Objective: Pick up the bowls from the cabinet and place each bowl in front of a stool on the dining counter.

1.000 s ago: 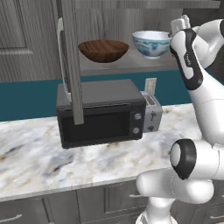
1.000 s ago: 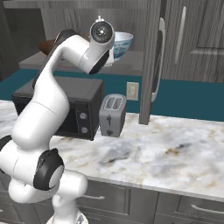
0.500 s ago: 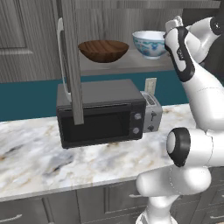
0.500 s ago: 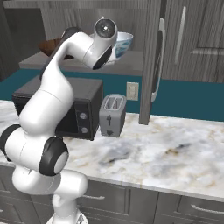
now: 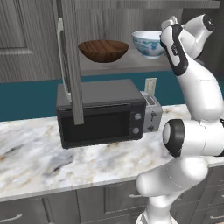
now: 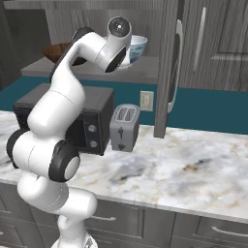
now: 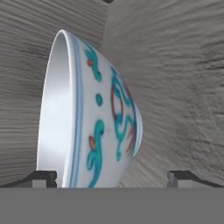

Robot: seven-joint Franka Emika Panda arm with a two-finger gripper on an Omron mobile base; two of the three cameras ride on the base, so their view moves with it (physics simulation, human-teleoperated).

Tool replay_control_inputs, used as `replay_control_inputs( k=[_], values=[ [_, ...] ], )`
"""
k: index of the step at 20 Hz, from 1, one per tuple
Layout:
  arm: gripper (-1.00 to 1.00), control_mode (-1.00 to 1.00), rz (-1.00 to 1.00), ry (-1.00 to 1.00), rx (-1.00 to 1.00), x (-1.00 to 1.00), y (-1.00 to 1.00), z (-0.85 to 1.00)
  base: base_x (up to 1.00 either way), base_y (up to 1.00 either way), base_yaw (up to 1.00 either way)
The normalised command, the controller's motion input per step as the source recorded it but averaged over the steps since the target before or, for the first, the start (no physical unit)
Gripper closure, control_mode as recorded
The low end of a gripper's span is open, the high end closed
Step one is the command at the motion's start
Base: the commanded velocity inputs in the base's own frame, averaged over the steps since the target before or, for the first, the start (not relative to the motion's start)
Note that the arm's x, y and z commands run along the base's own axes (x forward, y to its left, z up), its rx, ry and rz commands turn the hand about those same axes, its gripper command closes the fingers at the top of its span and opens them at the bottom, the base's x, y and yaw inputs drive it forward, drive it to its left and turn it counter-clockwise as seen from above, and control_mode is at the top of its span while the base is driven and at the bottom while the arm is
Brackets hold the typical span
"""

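Note:
Two bowls stand on the grey shelf (image 5: 131, 66) of the open cabinet: a dark-brown wooden bowl (image 5: 103, 50) on the left and a white bowl with blue pattern (image 5: 148, 43) on the right. My gripper (image 5: 166, 27) is raised to shelf height, right beside the white bowl's right rim. In the hand view the white bowl (image 7: 96, 118) looms close and appears rolled on its side. It reaches down between my open gripper (image 7: 111, 177), whose fingertips (image 7: 43, 177) are not touching it. The arm partly hides both the wooden bowl (image 6: 55, 51) and the white bowl (image 6: 138, 46). The dining counter and stools are out of view.
The cabinet door (image 5: 70, 57) hangs open left of the wooden bowl, its pale handle (image 5: 61, 57) facing outward. Under the shelf a black microwave (image 5: 100, 113) and a grey toaster (image 5: 151, 116) stand on a marble worktop (image 5: 39, 162). Grey drawers (image 6: 145, 227) sit below.
The hand has crept left toward the white bowl at shelf height. The jaws have stayed open, and neither bowl has moved.

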Motion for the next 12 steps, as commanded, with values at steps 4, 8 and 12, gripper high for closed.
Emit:
replay_control_inputs(
  k=[4, 8, 12],
  values=[
    [-1.00, -1.00, 0.00, 0.02, 0.00, 0.25, 0.00, 0.00, 0.00, 0.00, 0.00],
    [-1.00, -1.00, 0.00, 0.04, 0.00, 0.20, 0.00, -0.04, 0.00, 0.00, 0.00],
    [-1.00, -1.00, 0.00, 0.04, 0.00, 0.20, 0.00, -0.09, 0.00, 0.00, 0.00]
  ],
)
